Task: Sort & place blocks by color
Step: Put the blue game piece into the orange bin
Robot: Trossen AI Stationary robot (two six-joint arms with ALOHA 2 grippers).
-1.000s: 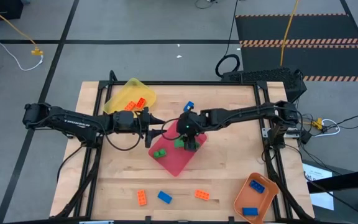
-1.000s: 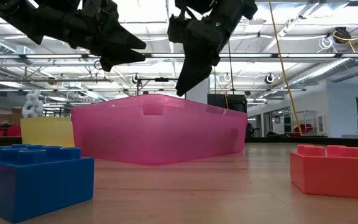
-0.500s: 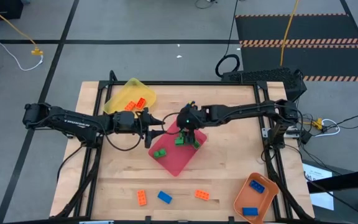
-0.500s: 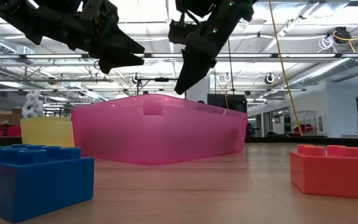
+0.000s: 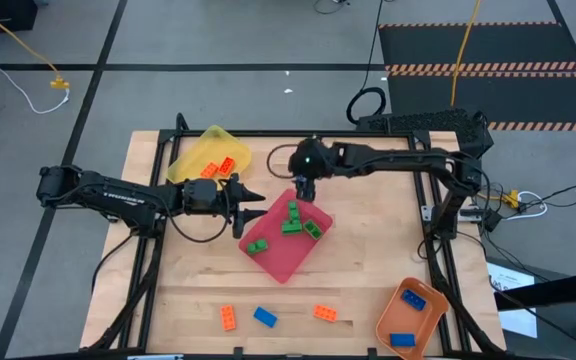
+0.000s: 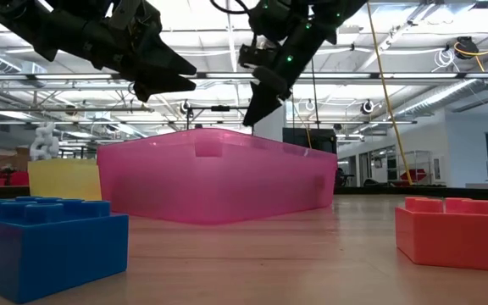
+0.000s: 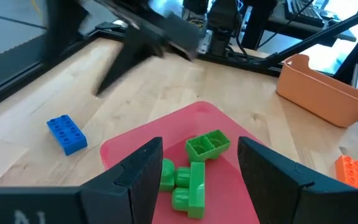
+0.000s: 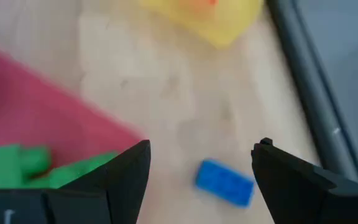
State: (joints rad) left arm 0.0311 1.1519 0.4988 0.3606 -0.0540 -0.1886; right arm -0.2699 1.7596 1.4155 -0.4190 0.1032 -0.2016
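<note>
Low view, nearest first: a blue block (image 6: 47, 246) and an orange block (image 6: 456, 233) lie on the bare wood at the table's front edge, still unsorted, with a third orange one (image 5: 228, 318) beside them in the high view. At about five o'clock the orange tray (image 5: 411, 315) holds two blue blocks. Mid-table, the pink-red tray (image 5: 286, 240) holds four green blocks (image 5: 290, 221). The left gripper (image 5: 251, 206) hovers at the tray's nine o'clock side, jaws parted with nothing between them.

Further back, the right gripper (image 5: 303, 186) hangs above the tray's twelve o'clock rim, jaws spread wide and empty. Its wrist camera looks down on a lone blue block (image 8: 225, 182) on the wood just beyond the tray. That block looks like the next pick. A good grasp would centre the open jaws over it, square them to its long sides, descend clear of the tray wall, then close. The yellow tray (image 5: 211, 155) at eleven o'clock holds orange blocks.
</note>
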